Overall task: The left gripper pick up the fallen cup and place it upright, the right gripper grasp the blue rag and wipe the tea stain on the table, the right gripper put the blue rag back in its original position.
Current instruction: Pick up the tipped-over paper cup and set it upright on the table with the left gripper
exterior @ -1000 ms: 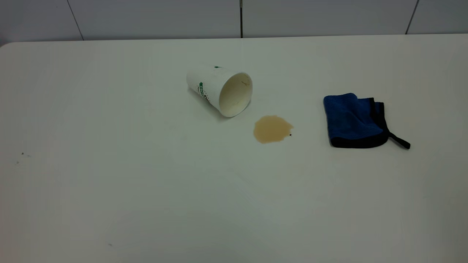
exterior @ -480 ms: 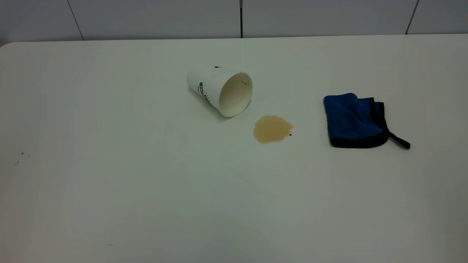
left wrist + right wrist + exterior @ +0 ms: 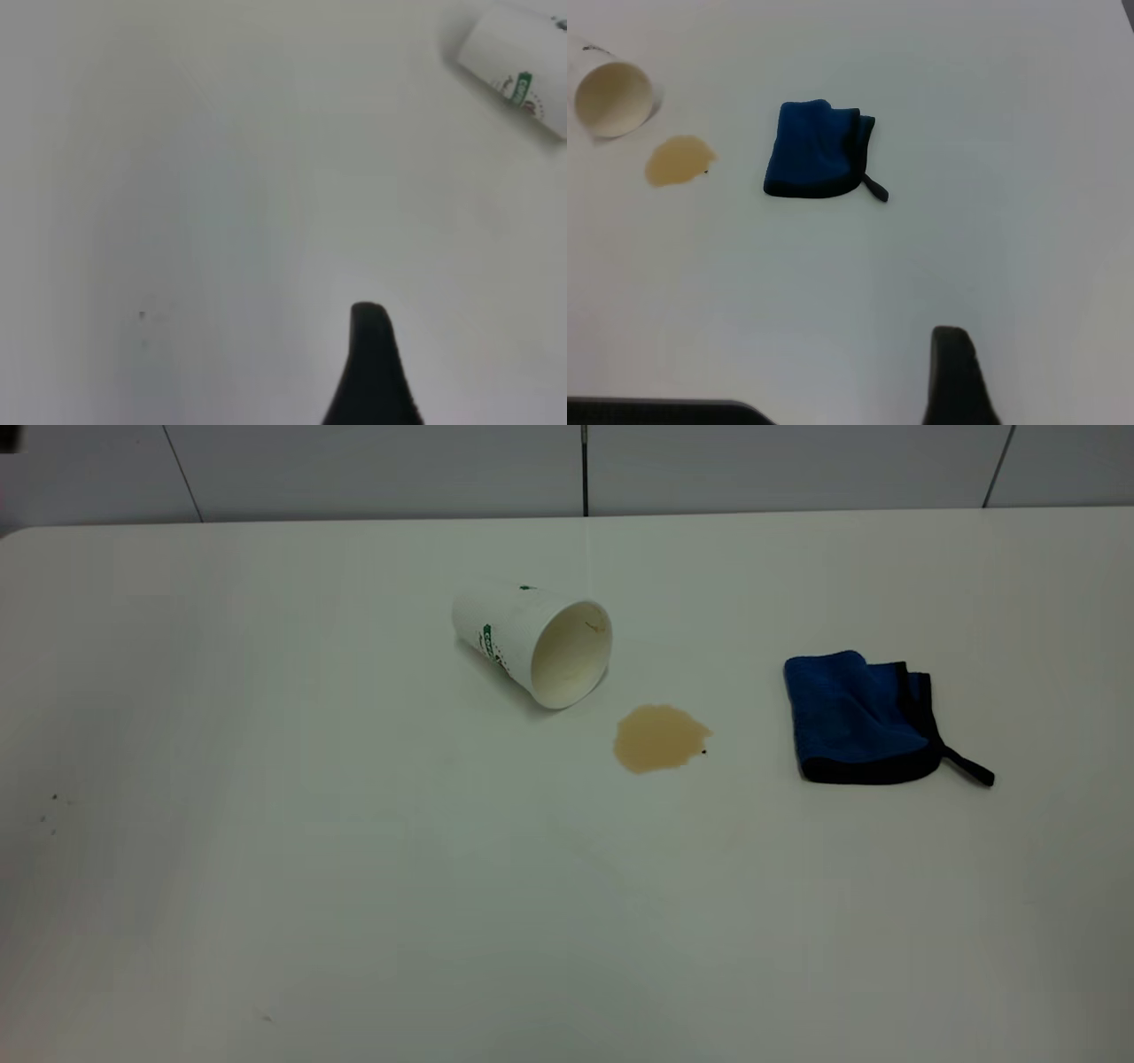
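The fallen cup [image 3: 532, 642] lies on its side on the table [image 3: 266, 868], its mouth turned toward the tea stain [image 3: 660, 737], a light-brown puddle just to its right. The blue rag [image 3: 855, 717] lies folded further right, its black strap pointing right. A bit of my left arm shows in the exterior view's top left corner. In the left wrist view a black part of my left gripper [image 3: 372, 372] hangs over bare table, far from the cup [image 3: 518, 75]. In the right wrist view a black part of my right gripper [image 3: 957, 376] is well short of the rag [image 3: 815, 150], stain [image 3: 678, 161] and cup [image 3: 613, 97].
A grey tiled wall [image 3: 585, 469] runs behind the table's far edge. A tiny black speck [image 3: 703, 752] sits at the stain's right rim. A few small dark specks [image 3: 53, 799] mark the table at the left.
The cup, stain and rag have not moved. A bit of my left arm has appeared in the exterior view's top left corner.
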You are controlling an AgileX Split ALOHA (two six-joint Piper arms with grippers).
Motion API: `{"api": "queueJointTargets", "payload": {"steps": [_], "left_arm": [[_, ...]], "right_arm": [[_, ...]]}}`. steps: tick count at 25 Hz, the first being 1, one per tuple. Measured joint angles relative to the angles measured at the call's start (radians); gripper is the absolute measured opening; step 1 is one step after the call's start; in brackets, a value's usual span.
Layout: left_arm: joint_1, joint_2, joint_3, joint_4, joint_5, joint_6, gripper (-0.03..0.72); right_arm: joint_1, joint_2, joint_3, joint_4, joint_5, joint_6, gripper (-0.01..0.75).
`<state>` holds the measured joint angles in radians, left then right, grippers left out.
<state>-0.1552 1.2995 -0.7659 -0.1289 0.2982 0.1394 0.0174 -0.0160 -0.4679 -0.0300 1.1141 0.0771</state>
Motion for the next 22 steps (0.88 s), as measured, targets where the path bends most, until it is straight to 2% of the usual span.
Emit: {"api": "queueJointTargets", "payload": {"steps": [9, 13, 16, 19, 22], "left_arm": [[-0.283, 0.524, -0.356, -0.002, -0.059, 0.061, 0.59], [-0.369, 0.755, -0.566, 0.066, -0.012, 0.052, 0.582], [-0.421, 0.894, -0.75, 0.167, 0.096, -0.01, 0.568], [-0.473, 0.998, -0.897, 0.334, 0.209, -0.119, 0.562], [-0.52, 1.083, -1.008, 0.527, 0.263, -0.251, 0.562]], "right_arm": [[0.0, 0.0, 0.0, 0.0, 0.0, 0.0, 0.526], [0.0, 0.0, 0.0, 0.0, 0.0, 0.0, 0.526], [0.0, 0.0, 0.0, 0.0, 0.0, 0.0, 0.526], [0.0, 0.0, 0.0, 0.0, 0.0, 0.0, 0.526], [0.0, 0.0, 0.0, 0.0, 0.0, 0.0, 0.526]]}}
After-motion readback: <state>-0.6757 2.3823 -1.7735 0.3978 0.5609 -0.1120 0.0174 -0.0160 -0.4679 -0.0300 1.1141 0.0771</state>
